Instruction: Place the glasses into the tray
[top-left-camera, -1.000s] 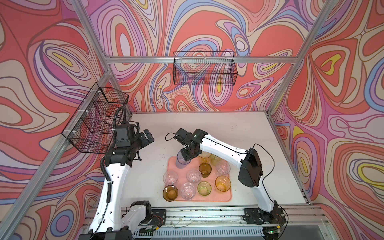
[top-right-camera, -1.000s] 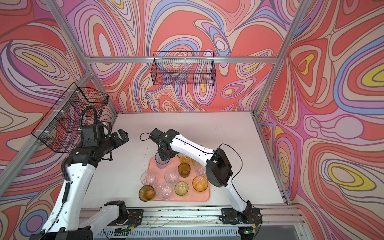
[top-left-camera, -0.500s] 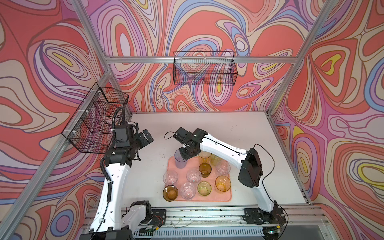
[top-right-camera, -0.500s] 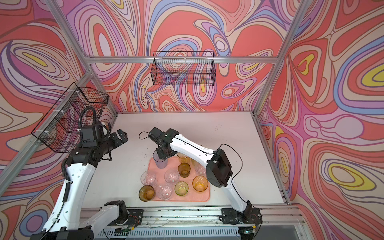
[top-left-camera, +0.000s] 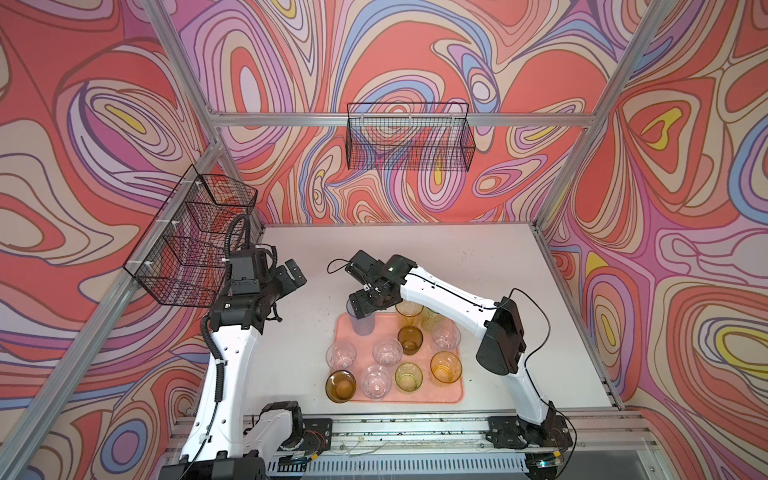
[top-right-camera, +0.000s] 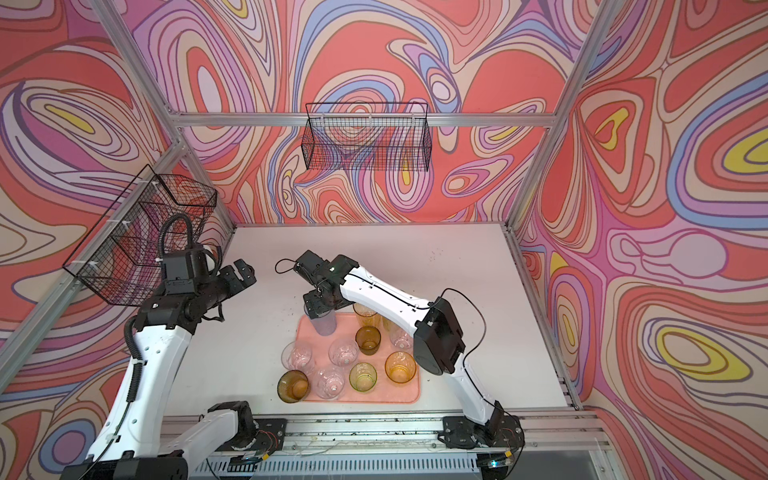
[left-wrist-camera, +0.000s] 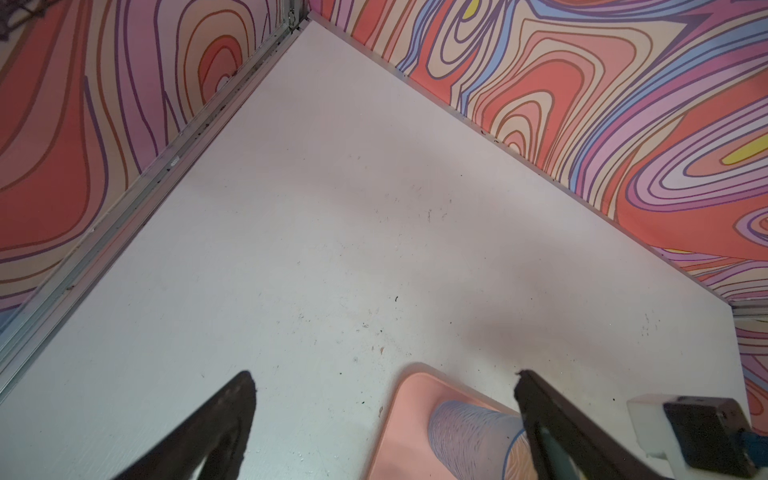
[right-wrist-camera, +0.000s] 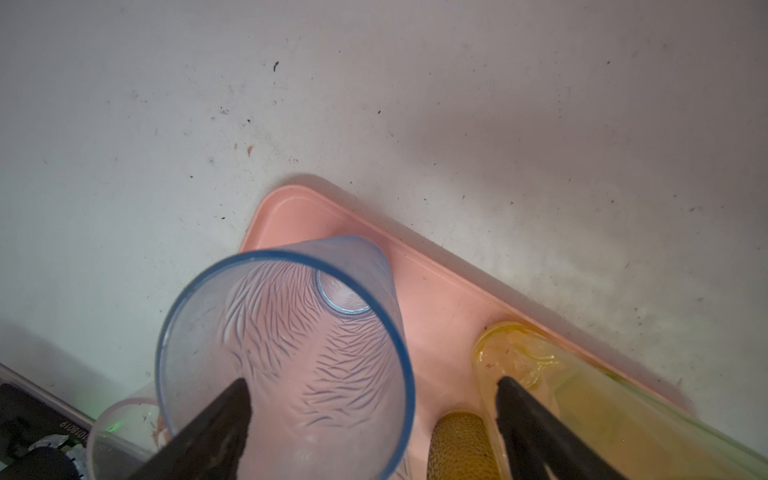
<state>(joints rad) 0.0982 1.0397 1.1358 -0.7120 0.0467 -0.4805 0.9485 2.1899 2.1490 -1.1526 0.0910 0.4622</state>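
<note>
Salmon-pink tray (top-left-camera: 449, 395), eleven upright translucent glasses (top-left-camera: 387, 351) on it, tall pale blue tumbler (top-left-camera: 362, 326) in its far-left corner

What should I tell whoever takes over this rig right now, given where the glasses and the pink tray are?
Left claw: open, empty, raised over the table off the tray's far left corner.
Right claw: open, straddling the rim of the tall blue glass, not gripping it.
All eleven glasses stand on the tray, the blue one in its far left corner.
The brown glass at the near left corner sits right at the rim; I cannot tell whether it is fully inside.
Done: no glass left on the table.
Left: lift the right claw clear and check that corner glass.
</note>
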